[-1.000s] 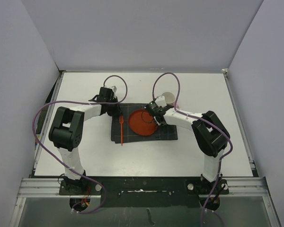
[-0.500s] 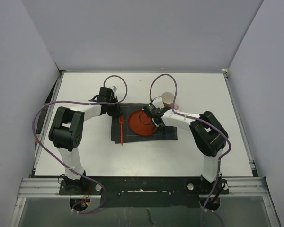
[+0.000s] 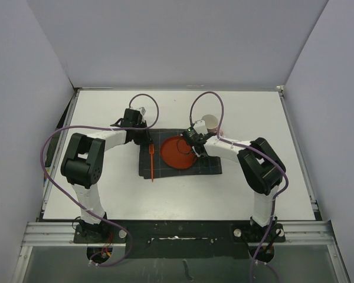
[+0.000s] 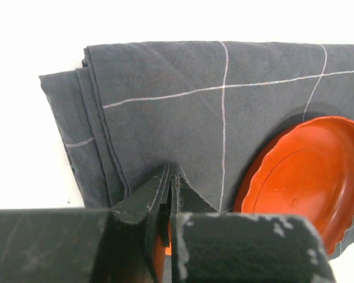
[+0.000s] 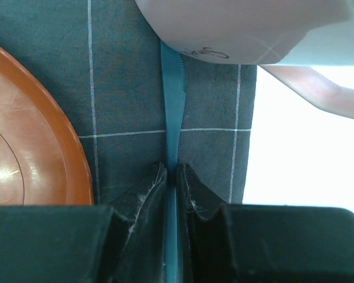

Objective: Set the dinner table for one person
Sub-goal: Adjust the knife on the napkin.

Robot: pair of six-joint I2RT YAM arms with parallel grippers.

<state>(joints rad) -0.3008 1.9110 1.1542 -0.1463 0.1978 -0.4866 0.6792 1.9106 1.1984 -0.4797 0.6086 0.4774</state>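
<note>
1. On the left side of the dark mat (image 3: 209, 167), which lies in the middle of the white desk (image 3: 183, 197), the left tool (image 3: 143, 137) has its jaws pressed together at the far end of the orange fork (image 3: 151, 165). A sliver of orange shows between them, so the fork looks pinched.
2. The red plate (image 3: 176, 153) sits centred on the mat, so that step is done.
3. Right of the plate, the right tool (image 5: 171, 171) pinches a blue knife (image 5: 172, 100) low over the mat, not yet released.
4. A white cup (image 3: 209, 121) stands at the mat's far right corner, with a pink piece (image 5: 318, 88) beside it.
5. What seems left is letting go of both utensils and backing off.
6. Compared with half a second back, the right tool has edged slightly away from the plate. The fork, plate and left tool are unmoved.
</note>
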